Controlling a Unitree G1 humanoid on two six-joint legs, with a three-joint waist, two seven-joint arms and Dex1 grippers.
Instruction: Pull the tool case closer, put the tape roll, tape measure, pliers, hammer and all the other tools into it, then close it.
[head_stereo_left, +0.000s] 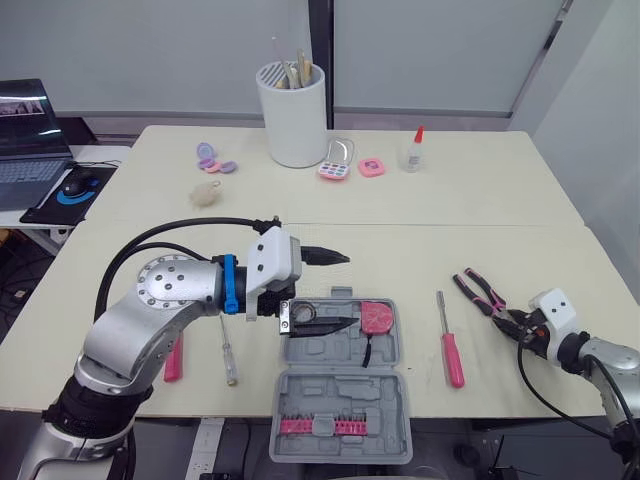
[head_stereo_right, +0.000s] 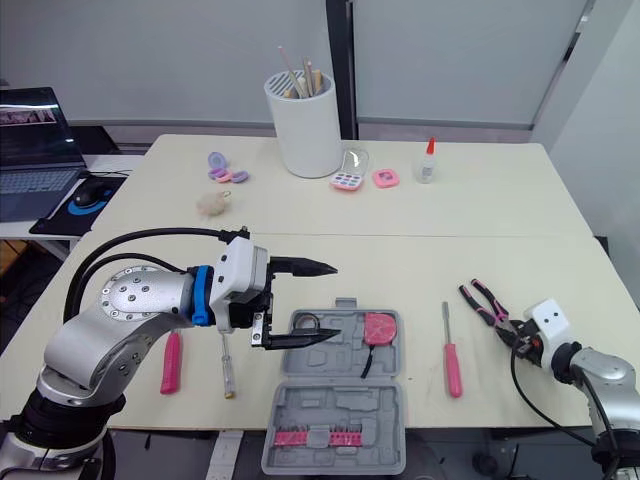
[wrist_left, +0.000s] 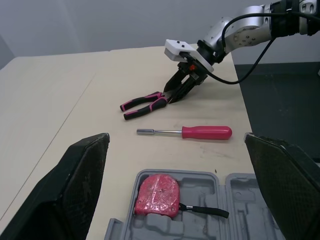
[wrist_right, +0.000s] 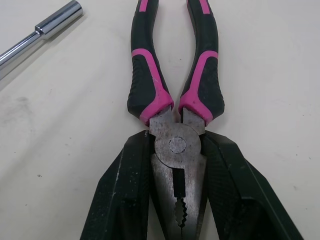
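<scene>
Right wrist view: right gripper (wrist_right: 176, 150) clenched on the head of the pliers (wrist_right: 150, 90), which lie flat on the desk (head_stereo_left: 400, 250).
Left gripper (head_stereo_left: 345, 289): fingers spread wide, holding nothing, above the upper left corner of the tool case (head_stereo_left: 385, 375).
Tool case: one, open, lower centre of the left eye view; its lid overhangs the desk's front edge.
Inside case: one pink tape measure (head_stereo_left: 377, 317) in the tray; one strip of pink bits (head_stereo_left: 320, 425) in the lid.
Screwdrivers: two. The red-handled screwdriver (head_stereo_left: 450, 350) lies right of the case, the slim screwdriver (head_stereo_left: 229, 360) left of it.
Pink-handled tool (head_stereo_left: 174, 360): one, lower left, partly under the left arm.
Open room: bare desk between case and red-handled screwdriver, and across the middle.
Pliers: lower right, near the desk's right edge.
</scene>
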